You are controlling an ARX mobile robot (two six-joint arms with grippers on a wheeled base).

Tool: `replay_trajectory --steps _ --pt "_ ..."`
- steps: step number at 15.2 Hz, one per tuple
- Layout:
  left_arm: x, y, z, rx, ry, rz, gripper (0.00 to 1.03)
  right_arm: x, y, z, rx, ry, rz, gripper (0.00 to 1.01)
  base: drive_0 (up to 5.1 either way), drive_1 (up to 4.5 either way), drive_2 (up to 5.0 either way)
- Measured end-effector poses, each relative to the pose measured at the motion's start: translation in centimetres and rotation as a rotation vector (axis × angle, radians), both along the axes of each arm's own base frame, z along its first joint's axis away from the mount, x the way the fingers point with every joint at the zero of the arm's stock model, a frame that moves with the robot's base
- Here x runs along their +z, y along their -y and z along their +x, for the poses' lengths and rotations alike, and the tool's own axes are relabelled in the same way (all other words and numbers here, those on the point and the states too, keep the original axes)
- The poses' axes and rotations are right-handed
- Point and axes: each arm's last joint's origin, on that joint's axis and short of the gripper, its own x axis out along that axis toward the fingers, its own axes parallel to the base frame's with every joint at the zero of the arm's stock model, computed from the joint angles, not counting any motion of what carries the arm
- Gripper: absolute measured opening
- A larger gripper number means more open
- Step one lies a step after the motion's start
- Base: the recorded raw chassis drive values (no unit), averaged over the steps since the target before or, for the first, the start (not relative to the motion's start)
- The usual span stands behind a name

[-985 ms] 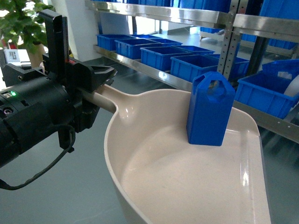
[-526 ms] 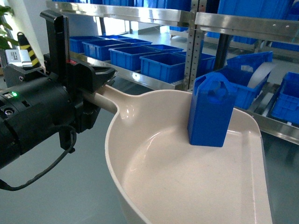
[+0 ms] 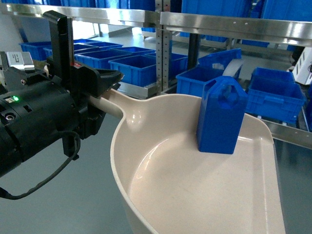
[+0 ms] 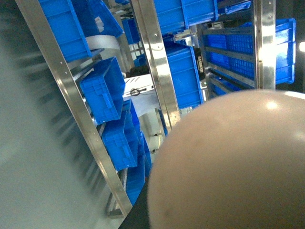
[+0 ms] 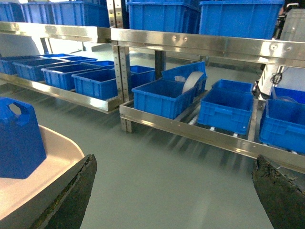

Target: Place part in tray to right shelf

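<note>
One blue part (image 3: 221, 115) stands upright inside one beige tray (image 3: 195, 195). The left gripper (image 3: 100, 83) is clamped on the tray handle; the right gripper (image 5: 174, 191) stands apart. Beyond the tray, blue crates (image 5: 164, 98) line the steel shelf (image 5: 200, 45).

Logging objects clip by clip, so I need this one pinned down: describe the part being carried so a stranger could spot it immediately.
Find the wide cream tray filling the foreground of the head view, its handle held by the left end effector. Standing upright near its far rim is the part. Unlike the blue crates on the right shelf behind, it is a small closed block whose peaked top has a hole through it.
</note>
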Motion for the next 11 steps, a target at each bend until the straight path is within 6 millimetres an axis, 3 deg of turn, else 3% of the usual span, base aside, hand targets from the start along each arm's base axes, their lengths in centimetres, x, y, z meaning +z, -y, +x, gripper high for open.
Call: replay_trajectory --steps 11 --pt "0.0 -0.09 0.04 0.005 0.0 -0.001 0.12 0.0 0.0 0.0 0.0 0.0 0.0 0.98 -1.6 -1.6 -1.6"
